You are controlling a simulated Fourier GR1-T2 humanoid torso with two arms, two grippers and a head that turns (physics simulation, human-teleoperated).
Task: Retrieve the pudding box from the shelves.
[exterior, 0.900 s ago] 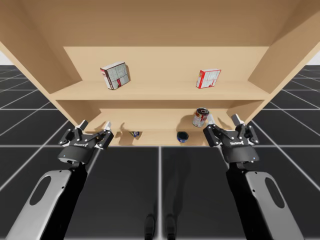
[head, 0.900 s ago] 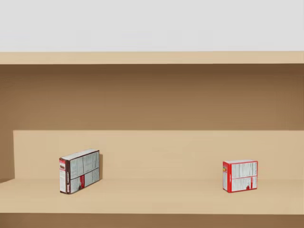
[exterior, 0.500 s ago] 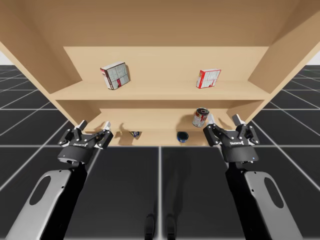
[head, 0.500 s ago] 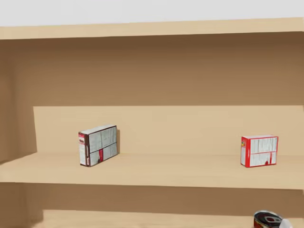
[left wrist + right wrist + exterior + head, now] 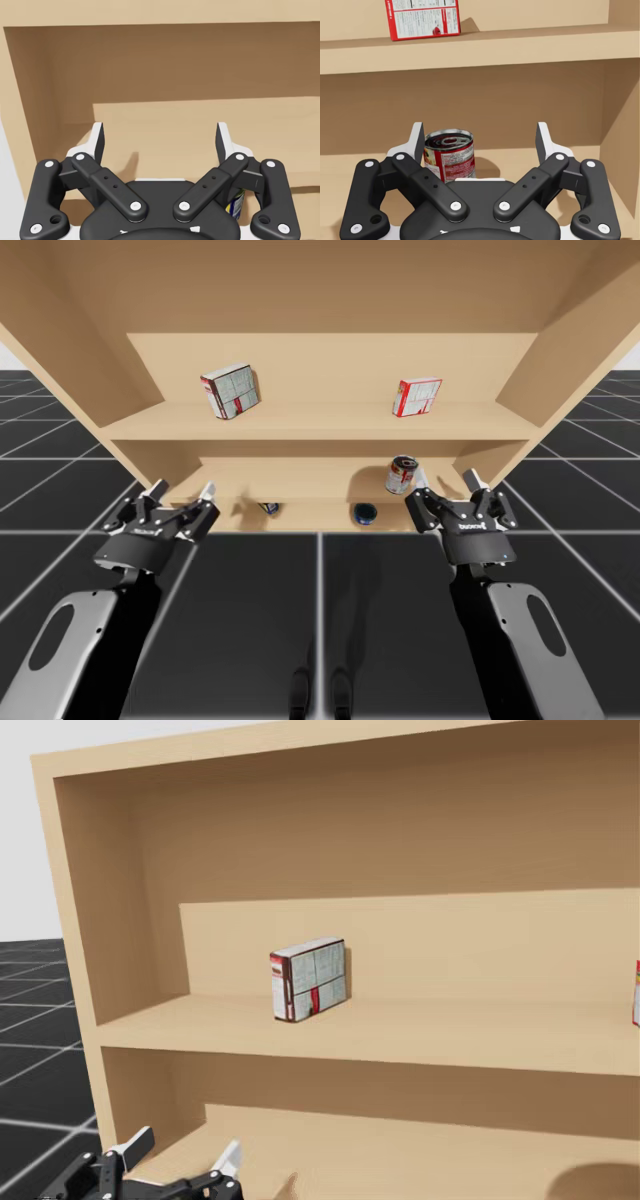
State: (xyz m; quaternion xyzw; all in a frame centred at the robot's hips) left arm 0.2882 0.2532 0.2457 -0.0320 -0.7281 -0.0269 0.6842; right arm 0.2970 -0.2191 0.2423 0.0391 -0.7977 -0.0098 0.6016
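Shelves (image 5: 320, 425), high view: pudding box (image 5: 230, 391) upright at upper shelf's left end; left gripper (image 5: 183, 488), right gripper (image 5: 445, 480) below, near lower front edge. Head view: box centred, likely targeting. Wrist views: both grippers spread wide, empty, ready to reach.

Wooden shelf unit (image 5: 560, 350), open-fronted, three boards in view.

Upper shelf (image 5: 320, 420): two boxes, well apart. A dark-edged white box (image 5: 230, 391) stands upright toward the left end, turned at an angle to the back wall. A red box (image 5: 417, 397) stands upright toward the right end, broad face outward.

Middle shelf (image 5: 300, 478): a red-and-white can (image 5: 401, 474) stands upright toward the right. On the shelf below is a small blue round object (image 5: 365, 513), around the middle. Left of it is a small dark item (image 5: 270, 508) with blue and yellow on it — kind unclear.
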